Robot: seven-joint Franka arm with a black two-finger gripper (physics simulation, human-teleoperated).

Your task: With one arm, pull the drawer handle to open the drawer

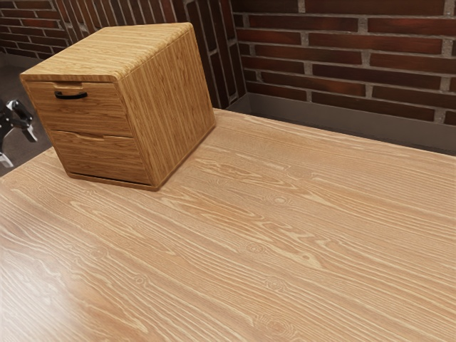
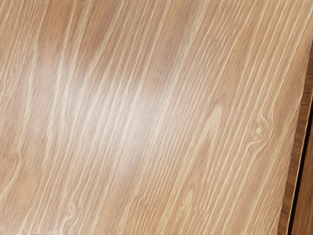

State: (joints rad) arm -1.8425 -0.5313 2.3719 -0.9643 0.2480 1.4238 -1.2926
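The worktop (image 1: 285,242) of pale, strongly grained wood takes up the whole foreground of the exterior view, with a soft sheen near that view's lower left corner. In the wrist view the same grain of the worktop (image 2: 146,117) runs under the hand with a bright patch of glare across it. Along one border a narrow wood strip (image 2: 299,147) runs with a dark slit beside it; what it belongs to cannot be told. Farther back, toward the exterior view's left, a small wooden cabinet (image 1: 167,92) stands upright on the worktop, close to its far corner. Its front face carries two drawers, one above the other. The upper drawer (image 1: 82,110) bears a short black drawer handle (image 1: 70,95) near its top edge, under a shallow recess, and the lower drawer (image 1: 100,153) has a plain front. Both fronts sit flush with the cabinet's face, so the drawer is shut. At the exterior view's left edge, level with the upper drawer and apart from the handle, part of the gripper (image 1: 16,121) shows in grey, black and white; whether it is spread or pressed together cannot be told. Behind everything a red brick wall (image 1: 342,50) rises above a grey ledge (image 1: 342,117).
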